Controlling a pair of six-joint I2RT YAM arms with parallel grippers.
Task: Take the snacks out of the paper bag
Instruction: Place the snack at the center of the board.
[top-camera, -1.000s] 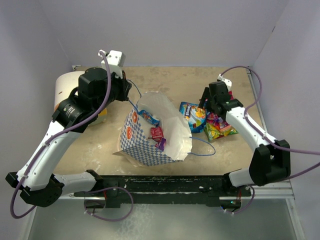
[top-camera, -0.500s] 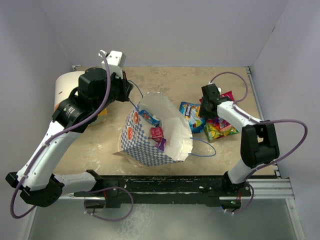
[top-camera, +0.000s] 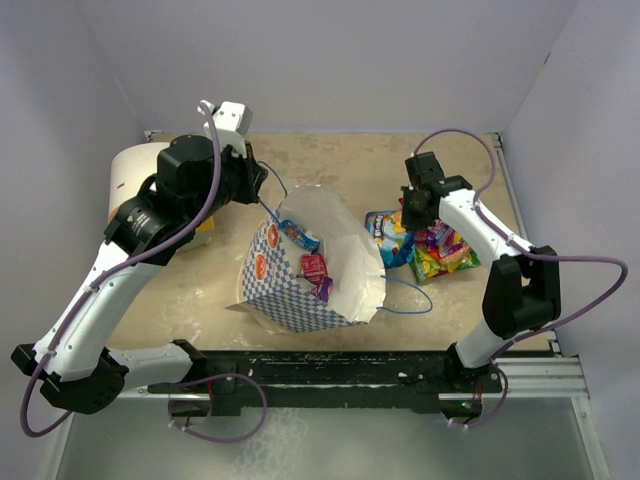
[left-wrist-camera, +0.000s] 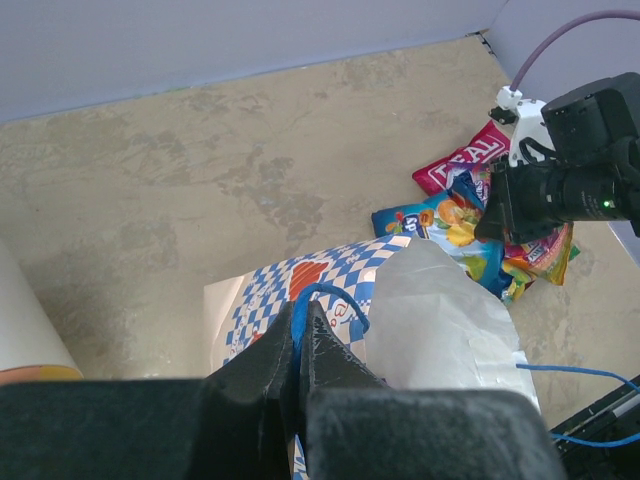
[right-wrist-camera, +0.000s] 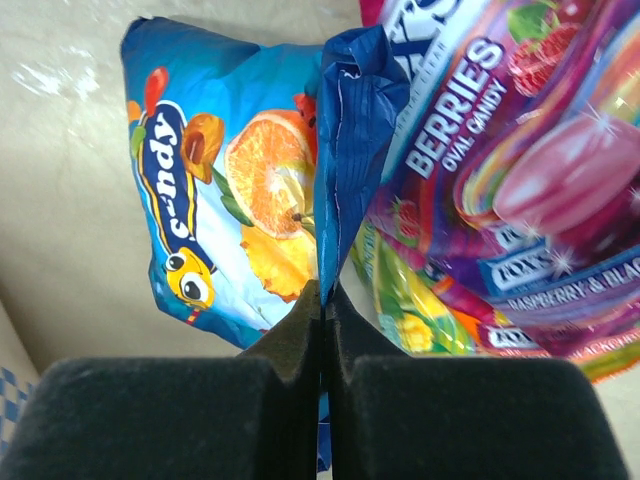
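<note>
The blue-and-white checkered paper bag lies open at the table's middle, its cream inside facing up, with blue, pink-red and purple packets in it. My left gripper is shut on the bag's blue cord handle at its far rim. My right gripper is shut on the edge of a blue packet that lies at the left side of the pile of snacks right of the bag. That pile holds a blue candy packet, a purple berries packet and a pink-red packet.
A white-and-orange cylinder stands at the back left behind my left arm. The bag's other blue cord trails on the table to the right. Grey walls close in the back and both sides.
</note>
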